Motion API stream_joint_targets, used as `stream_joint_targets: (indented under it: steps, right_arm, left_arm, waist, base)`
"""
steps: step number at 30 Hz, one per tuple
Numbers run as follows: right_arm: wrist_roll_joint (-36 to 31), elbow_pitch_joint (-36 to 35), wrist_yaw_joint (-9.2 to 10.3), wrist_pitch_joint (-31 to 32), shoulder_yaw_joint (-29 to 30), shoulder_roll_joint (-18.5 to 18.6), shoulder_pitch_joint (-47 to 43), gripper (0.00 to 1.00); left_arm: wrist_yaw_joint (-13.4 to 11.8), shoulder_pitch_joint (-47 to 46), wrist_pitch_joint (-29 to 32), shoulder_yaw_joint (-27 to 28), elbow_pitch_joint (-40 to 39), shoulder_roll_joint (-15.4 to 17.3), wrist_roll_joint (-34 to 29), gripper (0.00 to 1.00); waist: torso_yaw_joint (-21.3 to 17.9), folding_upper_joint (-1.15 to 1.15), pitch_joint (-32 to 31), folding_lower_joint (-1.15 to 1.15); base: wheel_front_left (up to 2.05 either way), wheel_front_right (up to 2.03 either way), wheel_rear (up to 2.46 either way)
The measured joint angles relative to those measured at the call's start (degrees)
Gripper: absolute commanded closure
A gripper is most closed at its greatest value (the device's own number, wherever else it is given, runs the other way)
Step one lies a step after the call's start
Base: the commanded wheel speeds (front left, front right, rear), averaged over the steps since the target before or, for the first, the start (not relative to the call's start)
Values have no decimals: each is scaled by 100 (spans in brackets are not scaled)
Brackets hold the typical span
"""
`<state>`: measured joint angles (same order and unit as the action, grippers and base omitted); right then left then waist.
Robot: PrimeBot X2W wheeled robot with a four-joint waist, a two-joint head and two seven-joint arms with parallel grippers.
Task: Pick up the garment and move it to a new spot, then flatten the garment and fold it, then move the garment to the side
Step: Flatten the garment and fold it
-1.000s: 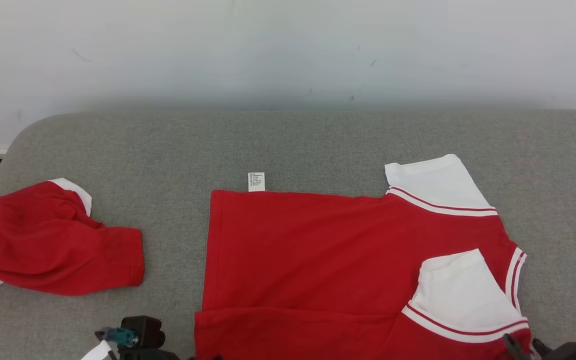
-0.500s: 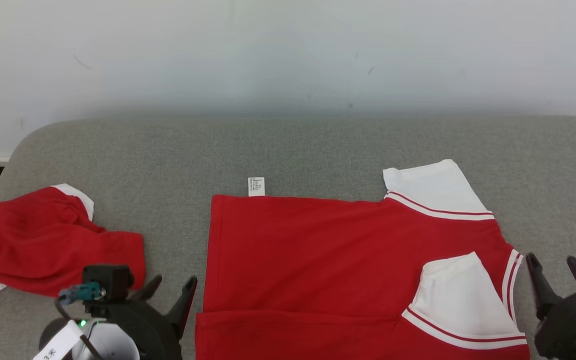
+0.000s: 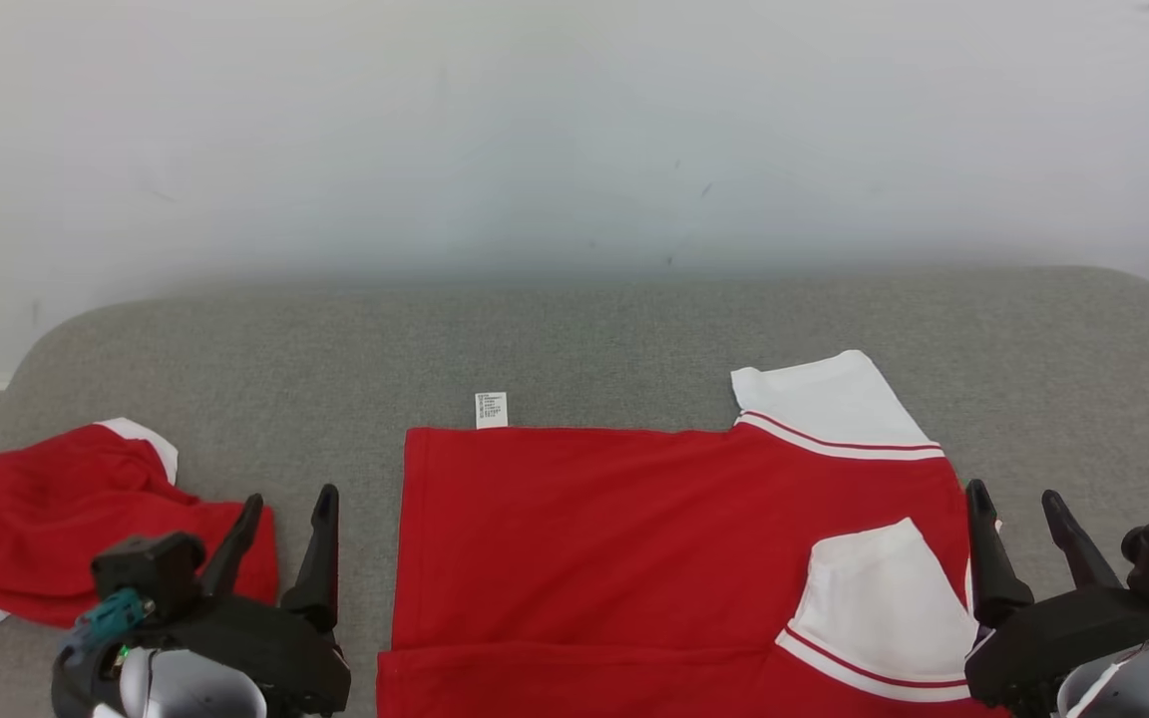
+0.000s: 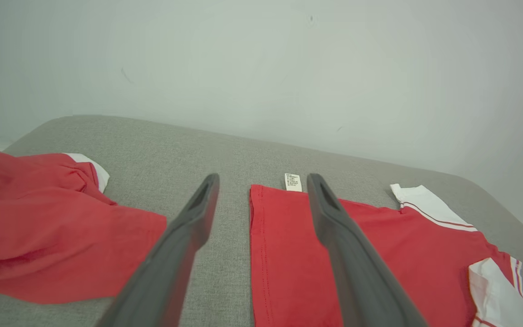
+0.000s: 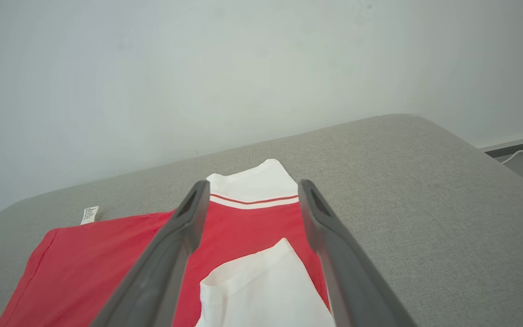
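A shallow pinch could catch only the top layer of the shirt (image 3: 634, 538) and pull its fold open. If I stray left, I'd grab the crumpled red cloth (image 3: 36, 519) instead. The shirt lies flat between my spread, empty grippers, its hem just right of the left gripper (image 3: 290, 496) and its white sleeve (image 3: 884, 598) just left of the right gripper (image 3: 1015, 491).

1. The matte black left gripper (image 3: 290, 496) is built with two long, tapering dark fingers (image 3: 320, 558); a slotted recess is seen near each tip in the left wrist view.
2. A boxy black block (image 3: 148, 560) is mounted beside it, carrying a teal connector (image 3: 111, 613) and a small green light (image 3: 122, 653).
3. A rounded silver-grey wrist casing (image 3: 181, 693) is fitted behind.
4. The matte black right gripper (image 3: 1013, 491) is made alike, with its own silver-grey casing (image 3: 1133, 683).
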<state>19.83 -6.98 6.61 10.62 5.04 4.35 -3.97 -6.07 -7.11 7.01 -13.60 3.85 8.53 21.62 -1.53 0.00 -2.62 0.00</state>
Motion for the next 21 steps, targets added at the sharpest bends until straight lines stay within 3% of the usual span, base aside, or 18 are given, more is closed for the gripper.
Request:
stream_joint_targets:
  steps: [8, 21]
  right_arm:
    - [-19, 423, -76, -610, -36, 0, -4, 0]
    - [-20, 737, -259, -1120, -109, -3, 4, 0]
  left_arm:
    - [-5, 205, -539, 63, 256, -190, 2, 0]
    - [-46, 325, -878, 83, 475, -176, 2, 0]
  waist:
    - [-89, 0, -175, -1]
    - [-42, 0, -183, 0]
  base:
    - [0, 0, 0]
    - [0, 0, 0]
